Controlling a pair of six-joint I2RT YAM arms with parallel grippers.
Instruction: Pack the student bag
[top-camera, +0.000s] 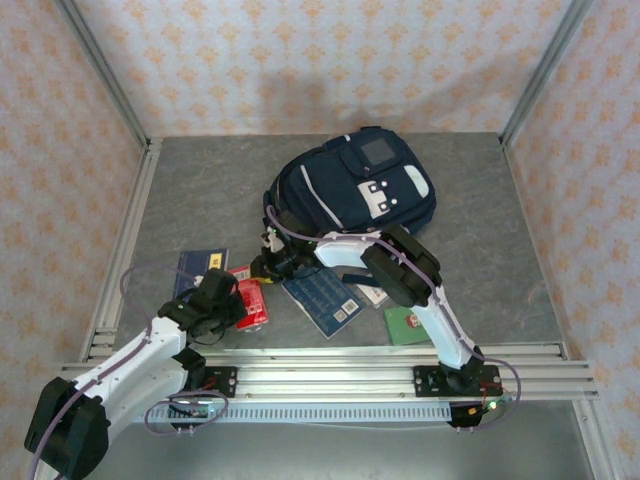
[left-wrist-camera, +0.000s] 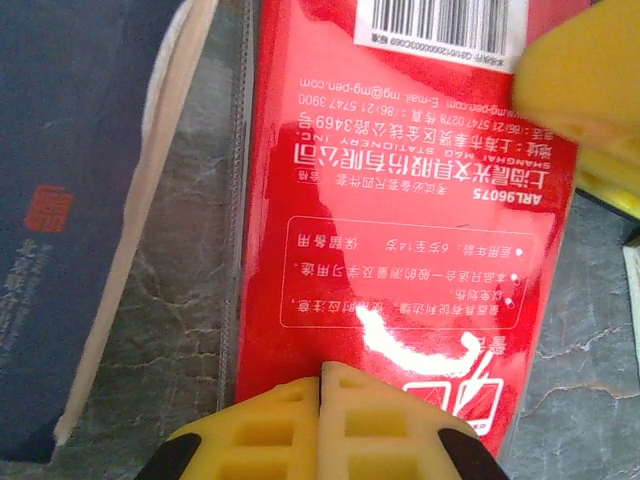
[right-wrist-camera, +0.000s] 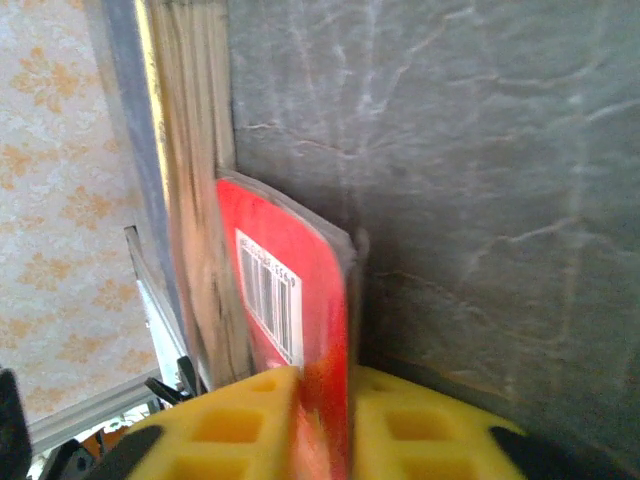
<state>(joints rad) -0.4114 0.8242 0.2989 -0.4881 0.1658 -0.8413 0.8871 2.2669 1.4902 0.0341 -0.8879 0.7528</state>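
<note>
The student bag (top-camera: 360, 185), a large navy backpack with white patches, lies at the back middle of the table. In front of it lies a red stationery packet (top-camera: 252, 305) with a barcode. My right gripper (top-camera: 268, 262) reaches left to the packet's far end. In the right wrist view the right gripper (right-wrist-camera: 335, 385) is closing on the red packet (right-wrist-camera: 290, 280), whose edge sits between the yellow fingers. My left gripper (left-wrist-camera: 322, 400) is shut, fingers pressed together, its tip at the near end of the red packet (left-wrist-camera: 400, 220). A right finger (left-wrist-camera: 585, 80) shows at the packet's far corner.
A navy booklet (top-camera: 200, 268) lies just left of the packet. A blue book (top-camera: 322, 295), a small card (top-camera: 372, 295) and a green item (top-camera: 405, 325) lie to the right. An aluminium rail (top-camera: 400, 355) runs along the near edge.
</note>
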